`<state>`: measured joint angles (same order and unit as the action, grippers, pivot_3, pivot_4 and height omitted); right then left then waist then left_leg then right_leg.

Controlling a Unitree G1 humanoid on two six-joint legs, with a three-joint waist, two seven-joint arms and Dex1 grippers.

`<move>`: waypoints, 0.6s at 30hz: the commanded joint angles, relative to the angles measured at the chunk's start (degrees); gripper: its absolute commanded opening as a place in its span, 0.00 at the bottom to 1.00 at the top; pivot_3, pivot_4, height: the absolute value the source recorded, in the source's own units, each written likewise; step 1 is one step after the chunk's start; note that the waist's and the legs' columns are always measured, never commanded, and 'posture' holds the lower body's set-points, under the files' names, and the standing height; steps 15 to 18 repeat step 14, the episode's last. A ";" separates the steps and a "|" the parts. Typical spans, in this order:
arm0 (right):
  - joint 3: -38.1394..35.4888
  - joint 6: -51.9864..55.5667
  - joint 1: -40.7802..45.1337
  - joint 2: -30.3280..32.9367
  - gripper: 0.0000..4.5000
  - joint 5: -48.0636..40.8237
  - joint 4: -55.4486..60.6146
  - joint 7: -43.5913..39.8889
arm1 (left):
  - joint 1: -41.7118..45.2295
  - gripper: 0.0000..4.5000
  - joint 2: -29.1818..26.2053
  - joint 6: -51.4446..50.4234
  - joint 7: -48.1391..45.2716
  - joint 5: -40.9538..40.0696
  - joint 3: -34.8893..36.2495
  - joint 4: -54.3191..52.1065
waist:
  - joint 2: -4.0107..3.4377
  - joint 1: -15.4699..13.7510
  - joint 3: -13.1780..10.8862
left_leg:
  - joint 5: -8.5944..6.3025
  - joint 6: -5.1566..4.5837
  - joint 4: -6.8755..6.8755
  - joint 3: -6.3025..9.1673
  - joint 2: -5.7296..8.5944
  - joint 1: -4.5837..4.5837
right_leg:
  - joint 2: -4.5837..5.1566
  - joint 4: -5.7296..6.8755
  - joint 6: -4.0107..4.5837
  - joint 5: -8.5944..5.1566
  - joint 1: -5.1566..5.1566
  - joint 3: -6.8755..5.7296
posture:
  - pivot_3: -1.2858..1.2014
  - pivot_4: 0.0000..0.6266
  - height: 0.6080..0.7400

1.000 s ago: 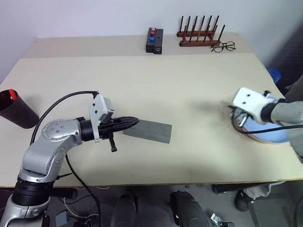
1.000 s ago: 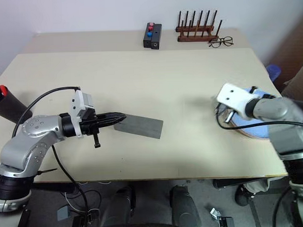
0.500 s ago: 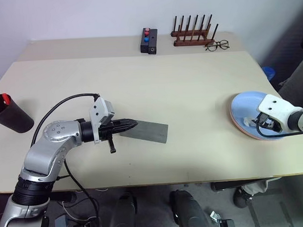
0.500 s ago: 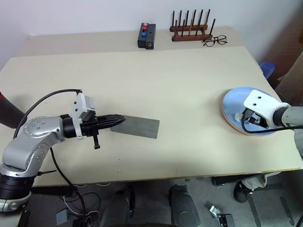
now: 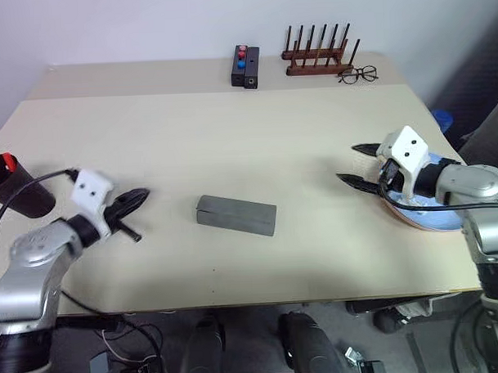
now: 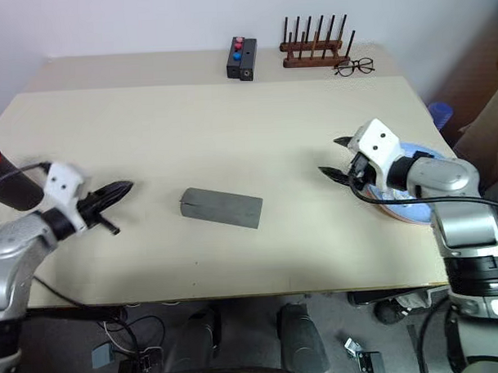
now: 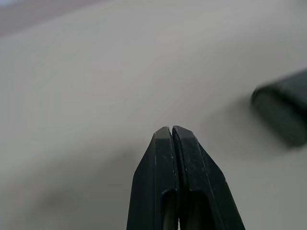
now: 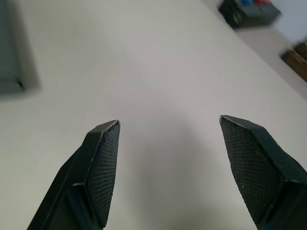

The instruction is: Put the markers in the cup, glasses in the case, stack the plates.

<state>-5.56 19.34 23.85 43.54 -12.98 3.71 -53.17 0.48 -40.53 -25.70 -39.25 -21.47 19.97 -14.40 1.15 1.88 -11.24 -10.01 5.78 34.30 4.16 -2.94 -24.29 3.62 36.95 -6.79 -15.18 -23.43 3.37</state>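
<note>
Closed case, stacked plates – both pincers hanging free

Left pincer (image 5: 139,195) is sitting shut and empty; grey rectangular case (image 5: 236,215) is lying closed mid-table. Right pincer (image 5: 359,165) is gaping beside the light-blue-on-pink plates (image 5: 434,217) – sweeping wide risks nudging them.

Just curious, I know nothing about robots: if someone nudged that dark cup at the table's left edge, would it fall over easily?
Probably fairly easily. The cup is taller than wide and leans in this view, so a push near its rim would likely tip it. A red-capped marker pokes out of it, adding weight up high. On its side, its tapered shape would likely roll in a curve.
</note>
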 commanded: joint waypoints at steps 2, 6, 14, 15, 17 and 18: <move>0.09 -2.98 2.24 -1.27 0.75 -1.37 -4.17 -0.92 | -2.11 0.00 0.02 0.85 1.46 -0.57 3.72 -3.66 | 0.00 -0.31 0.00 | 0.00 0.01 0.05 0.00 0.01 0.00 | 0.02 -0.02 0.03 0.02 0.02 0.00 | 0.52 0.24 0.99; 1.04 -3.26 2.26 -2.42 0.75 -1.39 -5.49 -1.03 | -3.69 0.00 0.86 0.65 2.54 -1.13 4.44 -4.99 | -0.01 -0.33 0.00 | -0.01 0.01 0.01 -0.02 0.00 0.01 | 0.01 -0.02 0.06 0.03 -0.01 0.01 | 0.52 0.24 0.99; 3.50 -2.93 4.26 -2.92 0.75 -0.12 -5.88 -0.06 | -4.10 0.00 2.38 0.20 4.38 -1.97 4.28 -6.47 | -0.01 -0.28 0.00 | 0.00 0.01 -0.02 -0.02 -0.01 0.01 | -0.01 0.00 0.05 0.03 -0.02 0.01 | 0.52 0.24 0.99; 3.50 -2.93 4.26 -2.92 0.75 -0.12 -5.88 -0.06 | -4.10 0.00 2.38 0.20 4.38 -1.97 4.28 -6.47 | -0.01 -0.28 0.00 | 0.00 0.01 -0.02 -0.02 -0.01 0.01 | -0.01 0.00 0.05 0.03 -0.02 0.01 | 0.52 0.24 0.99; 3.50 -2.93 4.26 -2.92 0.75 -0.12 -5.88 -0.06 | -4.10 0.00 2.38 0.20 4.38 -1.97 4.28 -6.47 | -0.01 -0.28 0.00 | 0.00 0.01 -0.02 -0.02 -0.01 0.01 | -0.01 0.00 0.05 0.03 -0.02 0.01 | 0.52 0.24 0.99; 3.50 -2.93 4.26 -2.92 0.75 -0.12 -5.88 -0.06 | -4.10 0.00 2.38 0.20 4.38 -1.97 4.28 -6.47 | -0.01 -0.28 0.00 | 0.00 0.01 -0.02 -0.02 -0.01 0.01 | -0.01 0.00 0.05 0.03 -0.02 0.01 | 0.52 0.24 0.99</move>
